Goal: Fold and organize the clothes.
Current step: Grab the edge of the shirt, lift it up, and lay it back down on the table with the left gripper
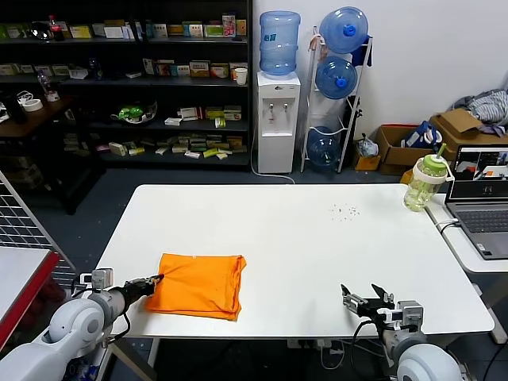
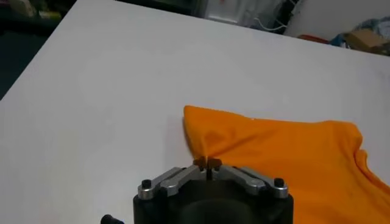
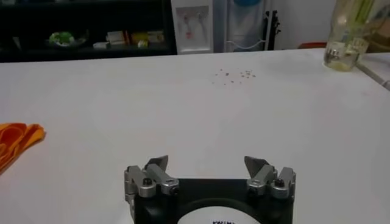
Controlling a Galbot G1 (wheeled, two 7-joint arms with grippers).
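the folded orange t-shirt (image 1: 198, 284) lies near the tabletop's (image 1: 302, 238) front-left edge. left gripper (image 2: 207, 163) pinches its edge thinly; thin fabric could slip free when lifted. right gripper (image 3: 209, 169) waits, jaws spread.

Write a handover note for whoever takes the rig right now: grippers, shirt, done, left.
Left gripper: shut, pinching the left edge of the bright orange thin-fabric T-shirt.
Right gripper: open, holding nothing, parked near the front right edge of the white table, clear of the shirt.
Shirt: folded into a rough rectangle, lying flat at the table's front left.
Done: at least one fold.
Left: probably further folding and tidy placement.
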